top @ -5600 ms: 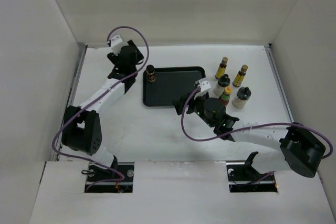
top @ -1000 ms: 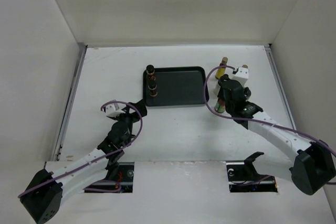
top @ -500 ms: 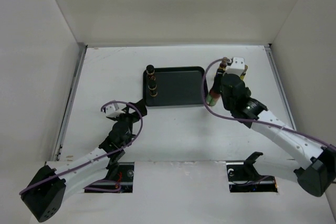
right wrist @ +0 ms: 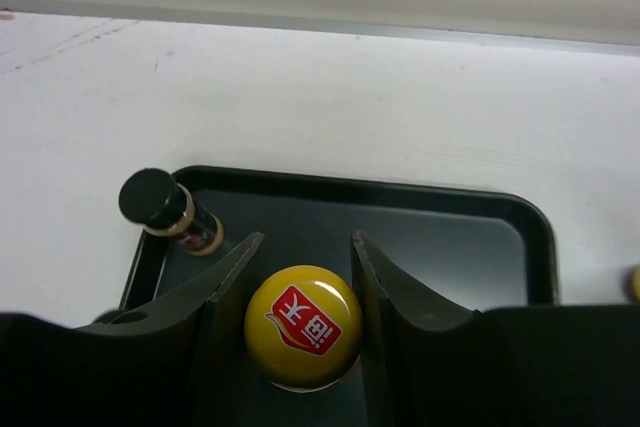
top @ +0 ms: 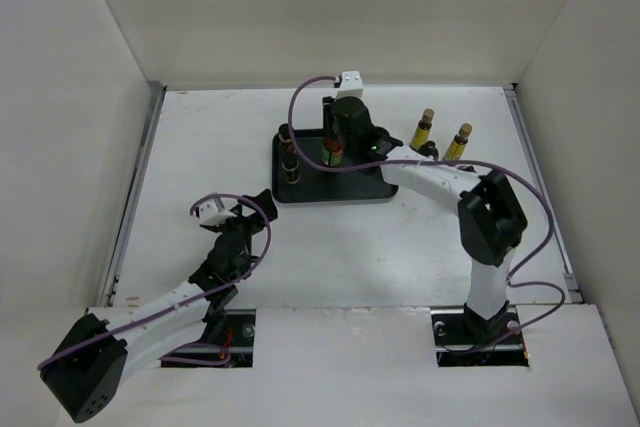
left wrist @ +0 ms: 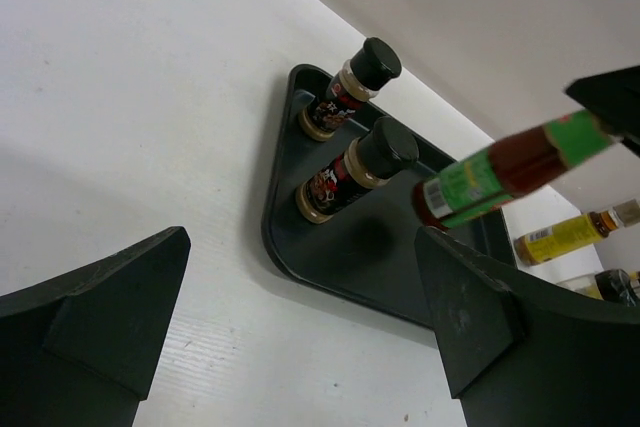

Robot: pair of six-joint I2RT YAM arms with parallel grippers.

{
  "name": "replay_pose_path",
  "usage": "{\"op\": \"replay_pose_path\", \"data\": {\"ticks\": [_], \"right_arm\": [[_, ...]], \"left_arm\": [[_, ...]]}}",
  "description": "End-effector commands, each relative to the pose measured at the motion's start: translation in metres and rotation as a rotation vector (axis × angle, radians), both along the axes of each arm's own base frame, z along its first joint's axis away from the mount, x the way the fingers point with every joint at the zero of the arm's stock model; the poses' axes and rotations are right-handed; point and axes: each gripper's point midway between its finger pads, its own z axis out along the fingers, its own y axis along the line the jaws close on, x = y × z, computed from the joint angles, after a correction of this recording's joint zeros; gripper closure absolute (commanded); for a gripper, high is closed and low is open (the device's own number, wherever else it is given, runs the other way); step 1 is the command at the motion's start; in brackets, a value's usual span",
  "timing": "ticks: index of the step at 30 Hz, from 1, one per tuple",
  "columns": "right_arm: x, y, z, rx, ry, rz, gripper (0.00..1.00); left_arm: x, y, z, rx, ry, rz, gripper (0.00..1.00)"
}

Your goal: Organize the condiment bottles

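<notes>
Top view first: the table (top: 200, 147) carries the tray (top: 345, 185) at its middle. Over it reaches the right gripper (right wrist: 303, 257), fingers pinching the green-red bottle (left wrist: 505, 169), which is held above the tray floor just beside the dark jars (top: 286, 134) (top: 291, 165) standing at the left rim. Near the tray's front-left corner the left gripper (top: 250, 205) hovers, fingers spread wide. Off to the tray's right, the brown bottles (top: 423, 129) (top: 459, 142) stand on the table.

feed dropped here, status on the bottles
Right gripper shut on green-red bottle over the tray. Left gripper open, holding nothing. Two dark jars stand close by.
</notes>
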Motion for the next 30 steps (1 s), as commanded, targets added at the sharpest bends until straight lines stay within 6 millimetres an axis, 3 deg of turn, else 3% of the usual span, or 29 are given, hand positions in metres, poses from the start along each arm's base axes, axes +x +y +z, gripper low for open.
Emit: {"op": "replay_pose_path", "data": {"ticks": [1, 14, 24, 28, 30], "right_arm": [[0.026, 0.028, 0.089, 0.156, -0.229, 0.02, 0.7], [0.062, 0.066, 0.072, 0.142, -0.245, 0.033, 0.7], [0.067, 0.081, 0.042, 0.128, -0.206, 0.049, 0.65], [0.063, 0.09, 0.028, 0.114, -0.186, 0.068, 0.56], [0.06, 0.092, 0.026, 0.113, -0.181, 0.073, 0.44]], "left_arm": [[-0.001, 0.003, 0.002, -0.031, -0.025, 0.017, 0.0], [-0.001, 0.0, 0.0, -0.025, -0.017, 0.009, 0.0], [-0.001, 0.0, 0.0, -0.026, -0.018, 0.008, 0.0], [-0.001, 0.0, 0.0, -0.026, -0.018, 0.008, 0.0], [-0.001, 0.0, 0.001, -0.027, -0.019, 0.006, 0.0]]}}
